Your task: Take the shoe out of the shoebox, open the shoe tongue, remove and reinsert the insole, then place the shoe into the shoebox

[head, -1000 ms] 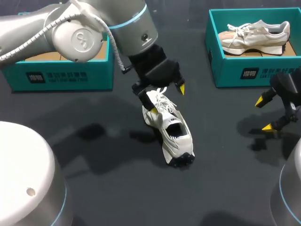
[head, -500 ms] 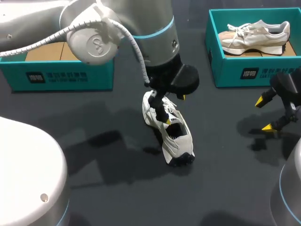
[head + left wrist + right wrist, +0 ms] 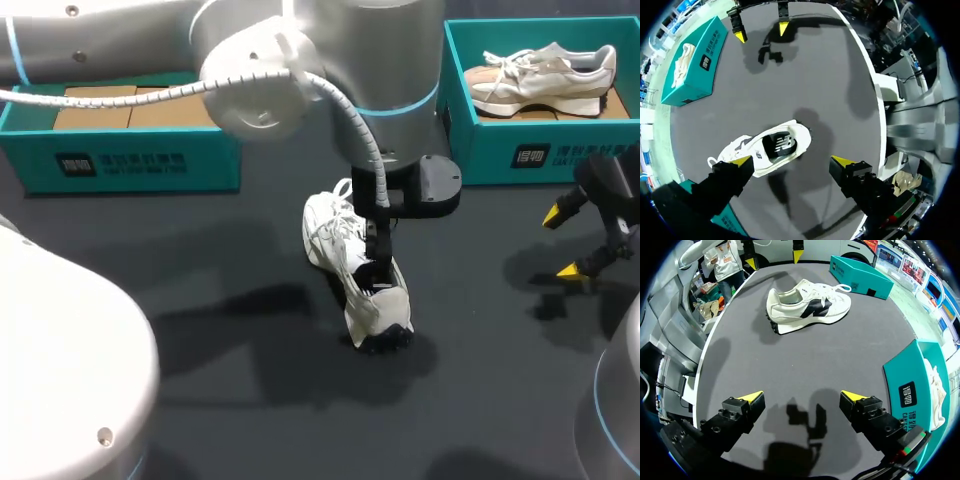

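One white lace-up sneaker (image 3: pixel 330 240) upright on sole, mid dark worktop (image 3: pixel 250 400), outside both boxes. Two teal cardboard shoeboxes: left one (image 3: pixel 130 160) shows brown cardboard inside; right one (image 3: pixel 530 155) holds one beige-and-white sneaker (image 3: pixel 540 80). Two grippers, neither holding anything. Left gripper (image 3: pixel 792 161) directly above white sneaker, fingers spread wide, one yellow tip over lace area, other off shoe. Right gripper (image 3: pixel 801 396) spread wide over bare worktop, well apart from sneaker.
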